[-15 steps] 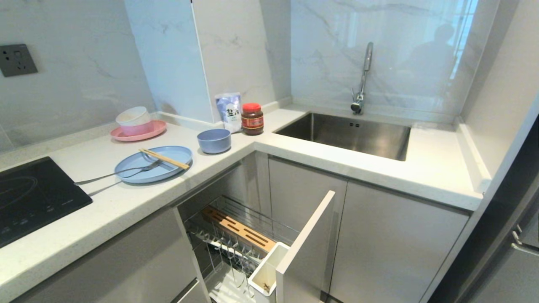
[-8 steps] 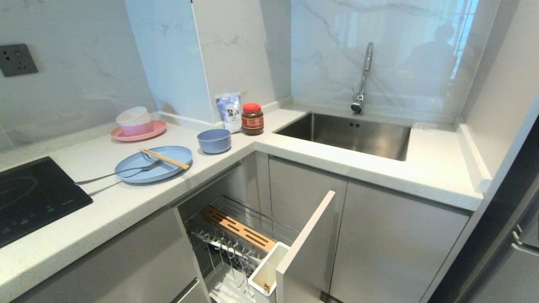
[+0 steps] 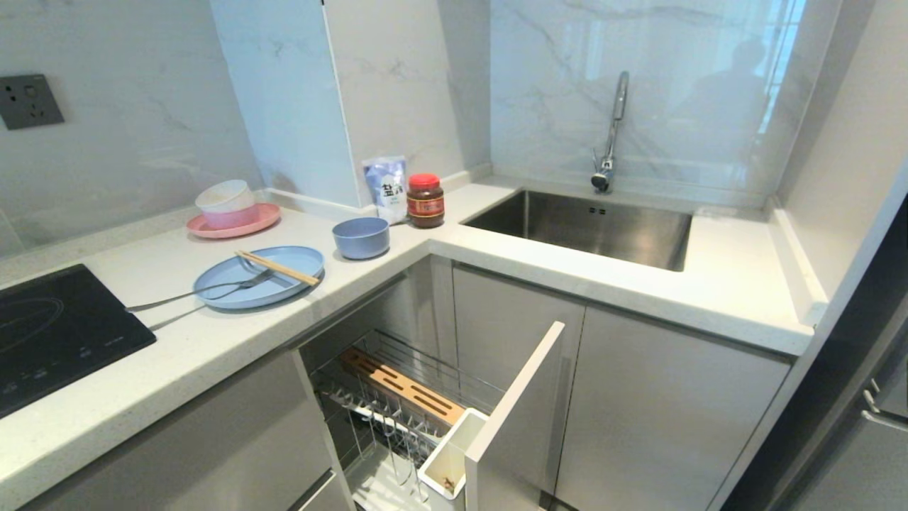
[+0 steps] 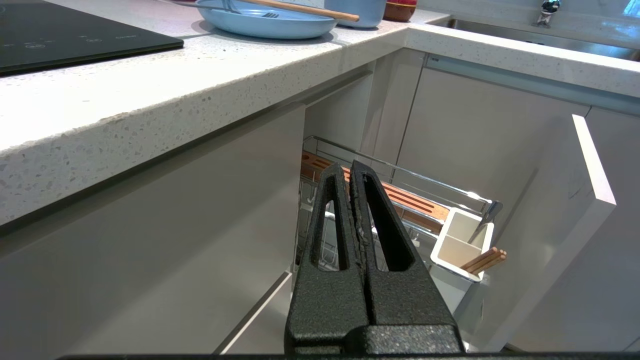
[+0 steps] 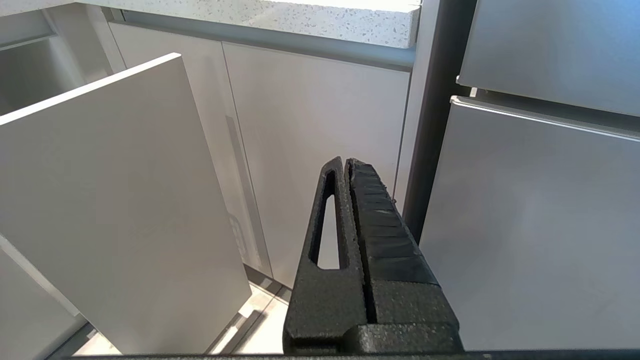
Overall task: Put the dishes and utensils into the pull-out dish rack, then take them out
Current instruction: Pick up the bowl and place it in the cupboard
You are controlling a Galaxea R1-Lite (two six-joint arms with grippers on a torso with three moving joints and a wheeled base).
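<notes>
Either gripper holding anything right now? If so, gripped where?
Nothing held. Left gripper and right gripper are both shut on nothing, hanging below the white speckled stone countertop.

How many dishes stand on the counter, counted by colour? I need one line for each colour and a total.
Light-blue: 2, the plate and the bowl
Pink: 1, the pink plate
White-and-pink: 1, the white-and-pink bowl
Total: 4

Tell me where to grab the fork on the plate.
Take the fork by its handle, which sticks out past the plate rim toward the cooktop and hangs clear of the counter. Come from above, across the shaft; the tines lie under the chopsticks.
</notes>
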